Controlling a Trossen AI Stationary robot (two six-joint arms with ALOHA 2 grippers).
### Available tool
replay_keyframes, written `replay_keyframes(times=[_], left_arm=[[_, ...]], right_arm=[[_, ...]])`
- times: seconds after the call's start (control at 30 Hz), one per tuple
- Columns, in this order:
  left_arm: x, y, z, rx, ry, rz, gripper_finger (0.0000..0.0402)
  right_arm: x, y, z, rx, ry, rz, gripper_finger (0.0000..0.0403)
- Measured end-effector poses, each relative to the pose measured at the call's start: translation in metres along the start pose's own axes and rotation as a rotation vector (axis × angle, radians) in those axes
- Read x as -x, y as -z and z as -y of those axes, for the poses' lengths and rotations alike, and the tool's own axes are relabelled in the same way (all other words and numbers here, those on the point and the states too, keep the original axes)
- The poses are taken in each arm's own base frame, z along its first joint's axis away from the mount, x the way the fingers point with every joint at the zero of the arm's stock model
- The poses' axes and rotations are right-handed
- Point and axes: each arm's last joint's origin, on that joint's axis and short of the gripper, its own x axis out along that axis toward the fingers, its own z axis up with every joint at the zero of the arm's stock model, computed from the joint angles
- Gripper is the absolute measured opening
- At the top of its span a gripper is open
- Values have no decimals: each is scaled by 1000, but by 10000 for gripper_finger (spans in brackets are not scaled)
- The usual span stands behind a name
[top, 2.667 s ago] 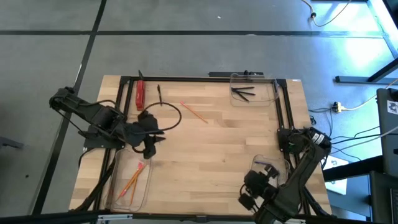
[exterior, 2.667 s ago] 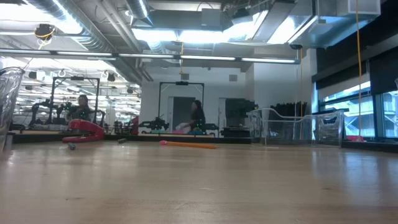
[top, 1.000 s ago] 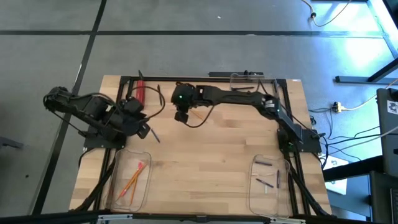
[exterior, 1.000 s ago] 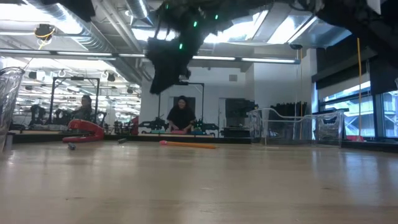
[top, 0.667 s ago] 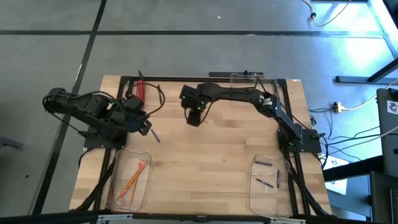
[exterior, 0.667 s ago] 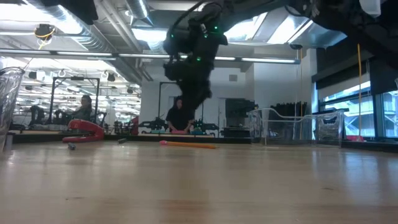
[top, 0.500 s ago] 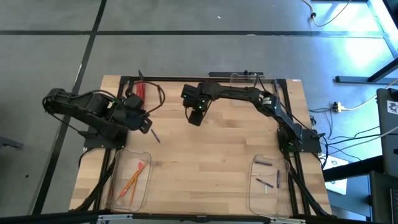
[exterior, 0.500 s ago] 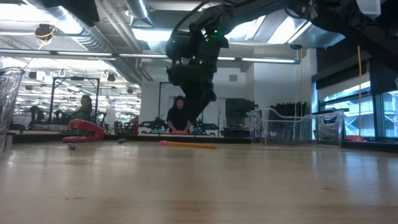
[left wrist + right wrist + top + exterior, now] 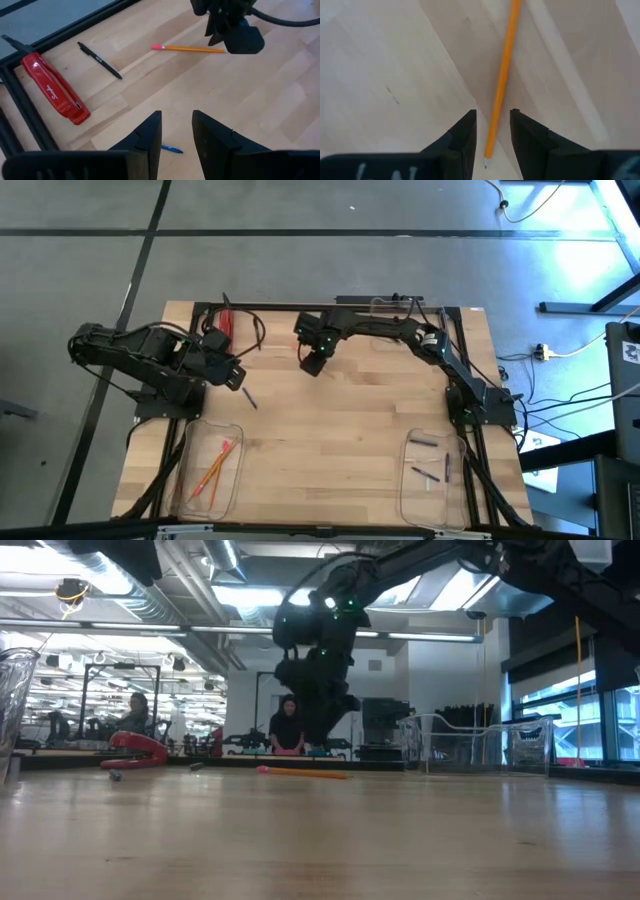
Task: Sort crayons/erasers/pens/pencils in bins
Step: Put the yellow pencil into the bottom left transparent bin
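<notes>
Fingers of the right gripper (image 9: 312,366) are standing apart with a narrow gap, hanging just above a loose pencil (image 9: 502,80) on the far middle of the table (image 9: 340,430), the pencil's shaft lying in line with the gap and nothing being gripped. In the low view this gripper (image 9: 318,725) is hovering over the pencil (image 9: 300,772), whose pink end is pointing left. Over at the left, the left gripper (image 9: 232,376) is waiting near the table's left edge, its fingers (image 9: 150,135) parted and holding nothing. Just beside it a black pen (image 9: 99,60) and a red stapler (image 9: 52,92) are lying at the far left, and a small blue piece (image 9: 171,149) is showing on the wood close to its fingertips. Three clear bins are sitting on the table: the near-left bin (image 9: 212,467) is holding pencils, the near-right bin (image 9: 433,476) short dark crayons, and the far-right bin (image 9: 405,325) is partly hidden behind the right arm.
</notes>
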Motion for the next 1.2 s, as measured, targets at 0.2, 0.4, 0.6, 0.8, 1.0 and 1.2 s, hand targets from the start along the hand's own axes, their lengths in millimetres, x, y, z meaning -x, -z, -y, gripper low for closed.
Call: replay_keyframes(times=[0.2,0.4,0.6,0.8,1.0,1.2], left_arm=[[0,0,0,4,2,2,102],[0,0,0,5,2,2,102],[0,0,0,5,2,2,102],[0,0,0,5,2,2,102],[0,0,0,4,2,2,102],[0,0,0,3,2,2,102]], right_arm=[[-15,6,1,0,2,-8,116],[-26,11,-2,0,-1,-7,116],[-39,17,-2,6,-2,-11,116],[-48,23,0,7,-1,-12,116],[-49,23,0,2,-1,-12,116],[-49,23,0,3,0,-14,116]])
